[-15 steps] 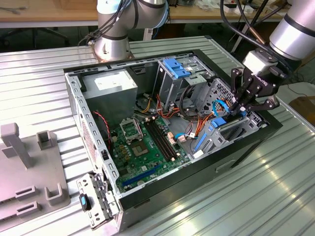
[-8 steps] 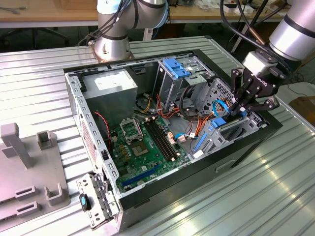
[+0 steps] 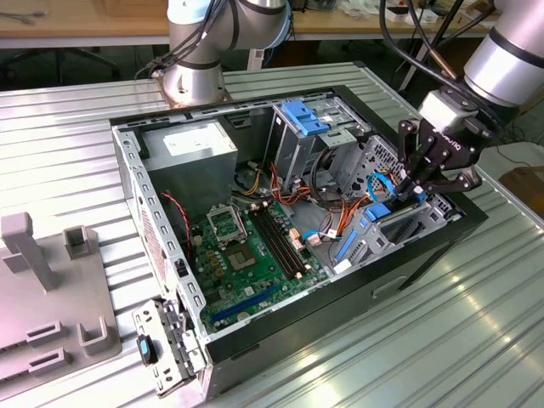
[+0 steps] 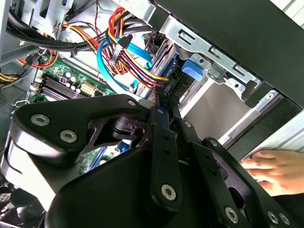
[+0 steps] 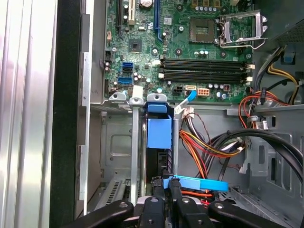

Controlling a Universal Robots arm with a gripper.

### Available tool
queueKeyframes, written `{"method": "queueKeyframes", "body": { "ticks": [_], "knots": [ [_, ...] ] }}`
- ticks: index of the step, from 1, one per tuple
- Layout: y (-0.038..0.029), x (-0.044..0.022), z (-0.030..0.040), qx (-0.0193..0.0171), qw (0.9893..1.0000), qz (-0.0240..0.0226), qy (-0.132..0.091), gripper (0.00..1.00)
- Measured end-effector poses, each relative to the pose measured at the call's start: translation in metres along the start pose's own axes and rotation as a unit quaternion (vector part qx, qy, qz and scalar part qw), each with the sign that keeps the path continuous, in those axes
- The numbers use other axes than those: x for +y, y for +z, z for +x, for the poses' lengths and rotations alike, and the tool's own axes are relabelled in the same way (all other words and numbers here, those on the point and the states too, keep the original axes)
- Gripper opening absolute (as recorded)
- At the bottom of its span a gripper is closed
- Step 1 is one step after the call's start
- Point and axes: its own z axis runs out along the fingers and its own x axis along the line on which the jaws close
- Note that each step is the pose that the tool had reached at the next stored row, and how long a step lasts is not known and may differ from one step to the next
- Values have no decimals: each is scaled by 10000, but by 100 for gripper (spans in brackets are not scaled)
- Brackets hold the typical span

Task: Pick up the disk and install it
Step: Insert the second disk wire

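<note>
ribbed metal table bears the open computer case; narrow jaws grip the disk upright in its bay.

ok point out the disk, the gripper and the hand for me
disk [image 5: 158, 133], first wrist view, on its blue carrier face standing in the bay
gripper [image 3: 422, 189], exterior view, at the tips down in the case
hand [image 4: 275, 168], second wrist view, on its back beside the case

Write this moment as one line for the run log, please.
gripper: shut on disk | disk: standing on edge in drive bay of the case | hand: resting beside case
</note>
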Motion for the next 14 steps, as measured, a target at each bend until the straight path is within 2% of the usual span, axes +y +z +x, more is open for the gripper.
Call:
{"method": "queueKeyframes", "body": {
  "ticks": [8,14],
  "knots": [
    [38,-2,3,0,10000,0,0,16],
    [43,-1,7,-1,10000,0,0,16]
  ]
}}
